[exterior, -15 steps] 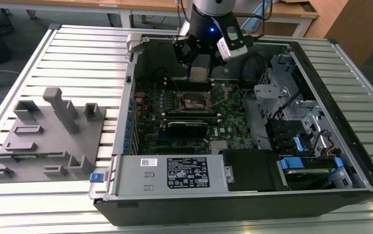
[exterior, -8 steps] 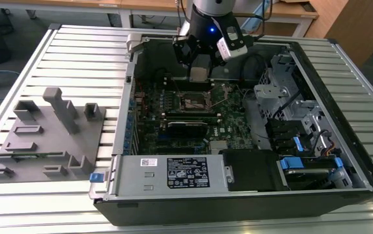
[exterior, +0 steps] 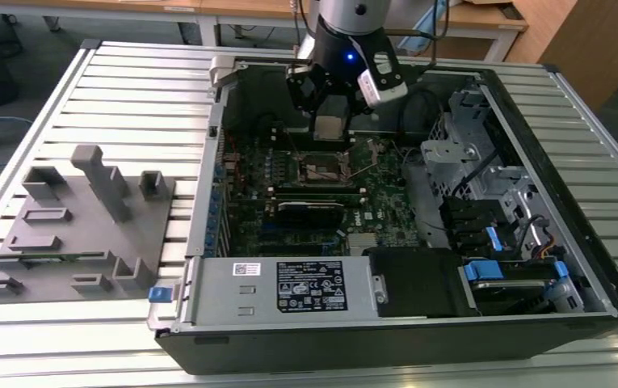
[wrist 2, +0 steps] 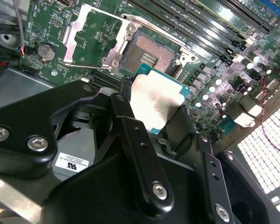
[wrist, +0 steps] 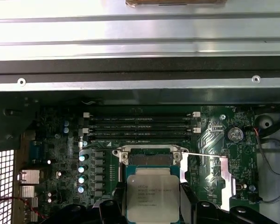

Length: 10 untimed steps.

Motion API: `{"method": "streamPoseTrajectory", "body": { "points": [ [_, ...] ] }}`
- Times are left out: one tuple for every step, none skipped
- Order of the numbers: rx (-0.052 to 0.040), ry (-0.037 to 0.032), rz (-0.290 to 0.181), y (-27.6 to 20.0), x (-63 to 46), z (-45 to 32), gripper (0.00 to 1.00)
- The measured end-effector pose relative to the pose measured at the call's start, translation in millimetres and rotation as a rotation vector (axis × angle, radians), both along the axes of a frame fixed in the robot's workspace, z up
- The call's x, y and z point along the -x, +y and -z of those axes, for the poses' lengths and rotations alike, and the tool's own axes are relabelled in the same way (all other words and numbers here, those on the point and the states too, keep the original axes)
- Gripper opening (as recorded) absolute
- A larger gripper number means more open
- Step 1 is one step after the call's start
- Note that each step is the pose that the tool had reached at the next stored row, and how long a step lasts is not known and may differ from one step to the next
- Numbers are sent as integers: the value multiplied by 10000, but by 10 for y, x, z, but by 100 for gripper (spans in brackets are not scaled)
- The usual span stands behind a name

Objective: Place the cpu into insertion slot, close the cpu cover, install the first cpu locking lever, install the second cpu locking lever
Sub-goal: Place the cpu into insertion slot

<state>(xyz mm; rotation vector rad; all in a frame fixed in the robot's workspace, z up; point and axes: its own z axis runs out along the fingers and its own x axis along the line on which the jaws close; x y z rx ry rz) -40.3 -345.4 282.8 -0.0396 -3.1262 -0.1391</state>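
Slatted metal table (exterior: pixel 125 89), open computer case (exterior: pixel 417 343) — gripper (wrist 2: pixel 154 112) clamped on cpu (wrist: pixel 152 198), above bare insertion slot (wrist: pixel 151 158) mid-board; cpu cover (wrist 2: pixel 73 39) swung open. Best lowered level, corners aligned.

The cpu (wrist: pixel 152 198), a flat square chip with a dull grey metal top and green edges, hung level in the gripper (exterior: pixel 330 131), clamped at two opposite sides, close over the slot (wrist: pixel 149 158) but not in it. In the exterior view the slot lay at 6 o'clock from the gripper. The cover (wrist 2: pixel 74 35), a thin metal frame, lay swung open beside the bare slot.
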Motion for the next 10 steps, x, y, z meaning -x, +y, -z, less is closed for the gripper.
{"method": "streamPoseTrajectory", "body": {
  "points": [
    [0, 0, 0, 0, 0, 0, 54],
    [2, 1, 1, 0, 0, 0, 54],
    [1, 1, 0, 0, 0, 1, 54],
    [-2, -1, 0, 0, 0, 4, 54],
    [-4, -2, 0, 0, 0, 8, 54],
    [-3, -1, 0, 0, 0, 11, 54],
    [-2, -1, 0, 0, 0, 16, 54],
    [-1, 0, 0, 0, 0, 23, 54],
    [-2, -1, 0, 0, 0, 27, 54],
    [1, 0, 0, 0, 0, 27, 54]
  ]
}}
